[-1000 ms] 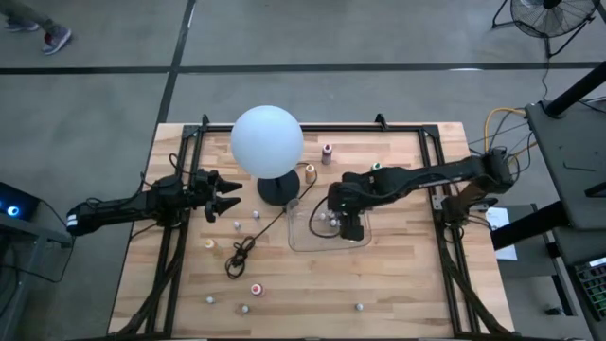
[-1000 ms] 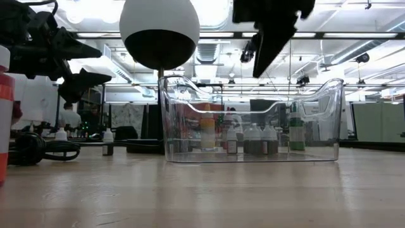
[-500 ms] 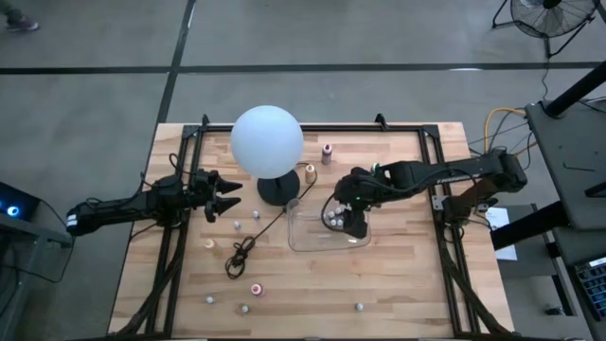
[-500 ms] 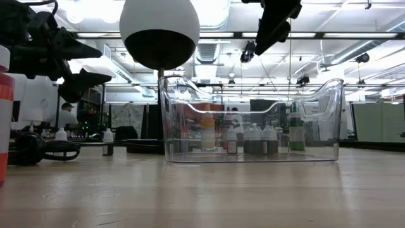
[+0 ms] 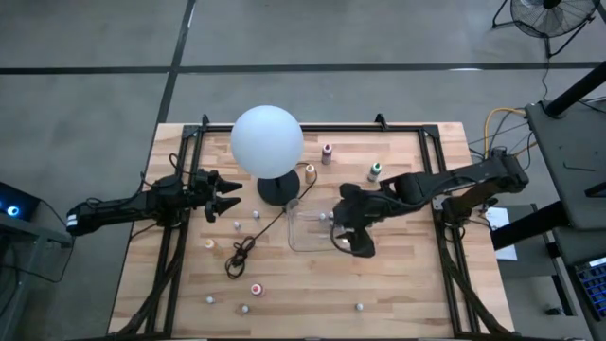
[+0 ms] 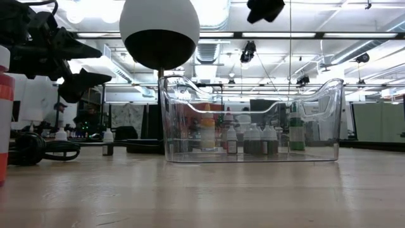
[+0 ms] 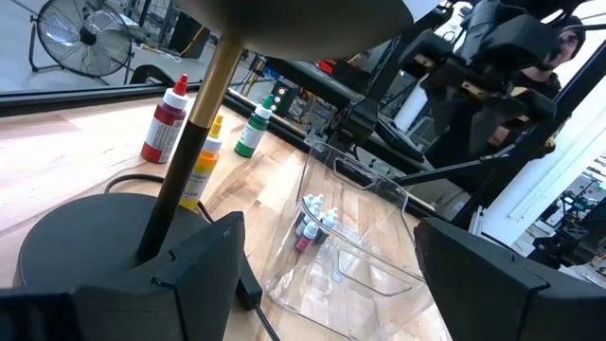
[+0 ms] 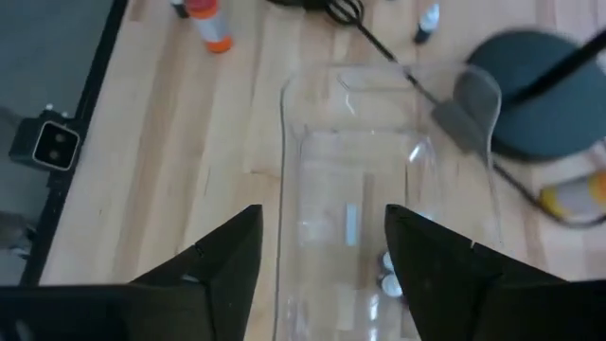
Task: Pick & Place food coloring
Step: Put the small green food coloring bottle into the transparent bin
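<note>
Wooden counter (image 5: 398, 284) carried one globe lamp (image 5: 267, 140), one clear tray (image 5: 308, 232), one black cable (image 5: 241, 254). Food coloring bottles: three white-capped in middle of tray's far half; three taller ones far of tray — pink-capped (image 5: 328, 151), yellow (image 5: 310, 173), green (image 5: 375, 171); several tiny ones scattered near left, one red-capped (image 5: 256, 289). Left gripper (image 5: 220, 195) hovered at left, jaws spread, empty. Right gripper (image 8: 322, 248) hung above tray's near right edge, jaws apart, holding nothing. Lamp base (image 5: 278, 188) stood just left of tray.
</note>
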